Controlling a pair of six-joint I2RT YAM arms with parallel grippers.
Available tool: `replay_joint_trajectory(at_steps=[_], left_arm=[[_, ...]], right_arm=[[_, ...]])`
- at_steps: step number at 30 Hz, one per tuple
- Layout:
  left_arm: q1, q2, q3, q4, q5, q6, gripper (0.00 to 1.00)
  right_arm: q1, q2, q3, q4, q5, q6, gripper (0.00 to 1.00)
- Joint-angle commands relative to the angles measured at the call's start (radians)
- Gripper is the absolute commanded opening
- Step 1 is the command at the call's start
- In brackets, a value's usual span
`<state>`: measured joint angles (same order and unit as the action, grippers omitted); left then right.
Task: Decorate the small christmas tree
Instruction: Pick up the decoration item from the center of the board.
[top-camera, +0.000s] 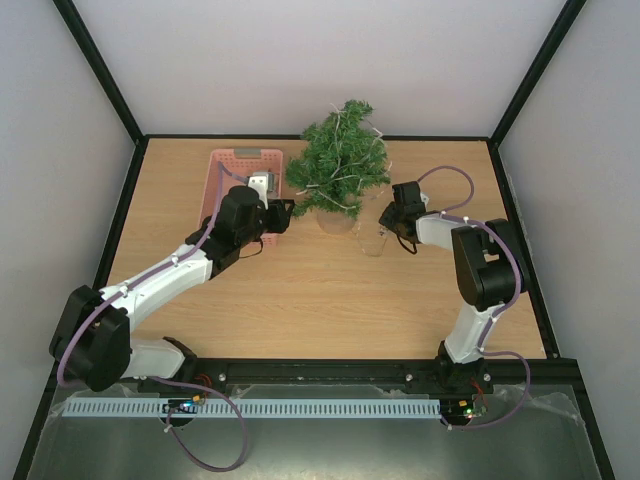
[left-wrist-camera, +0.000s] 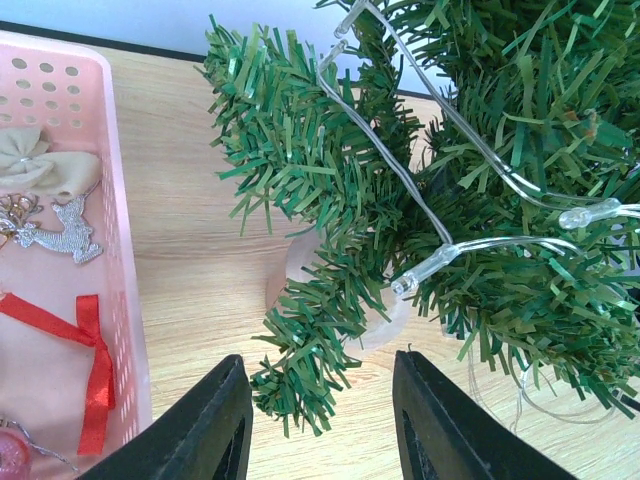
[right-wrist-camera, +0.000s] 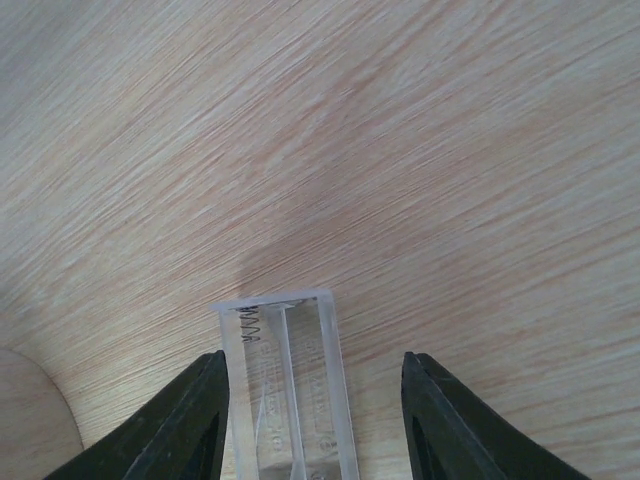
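The small christmas tree (top-camera: 338, 160) stands at the back middle of the table on a pale round base (top-camera: 335, 219). A clear light string (left-wrist-camera: 440, 258) runs through its branches (left-wrist-camera: 300, 160). My left gripper (top-camera: 287, 214) is at the tree's left side. In the left wrist view that gripper (left-wrist-camera: 320, 425) is open, and a low branch tip (left-wrist-camera: 300, 375) hangs between its fingers without being pinched. My right gripper (top-camera: 384, 226) is to the right of the base. Seen from the right wrist, the gripper (right-wrist-camera: 312, 420) is open around a clear battery box (right-wrist-camera: 290, 400) lying on the table, with a gap on the right side.
A pink basket (top-camera: 228, 160) sits left of the tree. It holds a beige bow (left-wrist-camera: 30, 165), a silver reindeer (left-wrist-camera: 62, 232) and a red ribbon (left-wrist-camera: 85, 345). Black frame posts and grey walls enclose the wooden table (top-camera: 300, 290).
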<state>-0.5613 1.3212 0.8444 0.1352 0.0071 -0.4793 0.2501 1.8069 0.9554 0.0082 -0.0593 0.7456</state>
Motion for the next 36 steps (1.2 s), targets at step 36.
replay_joint_trajectory(at_steps=[36], left_arm=[[0.019, -0.066, -0.03, 0.005, -0.004, -0.007, 0.42]], right_arm=[[0.045, 0.18, 0.118, -0.198, 0.16, 0.036, 0.46]])
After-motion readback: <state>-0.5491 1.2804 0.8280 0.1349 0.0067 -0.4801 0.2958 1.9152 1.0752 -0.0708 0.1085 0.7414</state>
